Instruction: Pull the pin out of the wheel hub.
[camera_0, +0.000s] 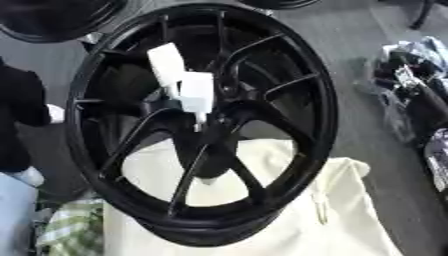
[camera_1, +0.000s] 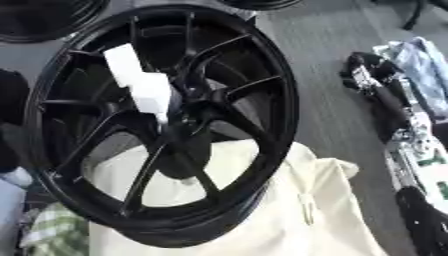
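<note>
Hands first. You cannot pick out your left hand with any certainty in either eye view, so its pose and finger state cannot be told.
- Left edge: a tall dark shape (camera_0: 19, 115) stands just beside the wheel's rim, with pale patches next to it. Whether it is an arm is unclear, and no fingers show on it.
- Right edge: your black and silver right arm and hand are held above the grey floor (camera_0: 350, 30), well apart from the wheel.

The task's thing.
- The black wheel (camera_0: 319, 125) fills the middle of the view. It lies flat, face up, with its spokes facing you.
- Its lower rim is above a cream cloth (camera_0: 350, 210).
- At the hub (camera_0: 229, 89) sits a white blocky piece (camera_0: 197, 92). A second white block (camera_0: 166, 62) angles up and to the left from it.
- A thin pale stem (camera_0: 199, 122) points down from the lower block against the hub. This looks like the pin, seated at the wheel's centre.

Around it.
- Another dark wheel (camera_0: 52, 20) shows at the top left corner.
- A green checked fabric (camera_0: 74, 225) lies at the lower left, beside the cloth.
</note>
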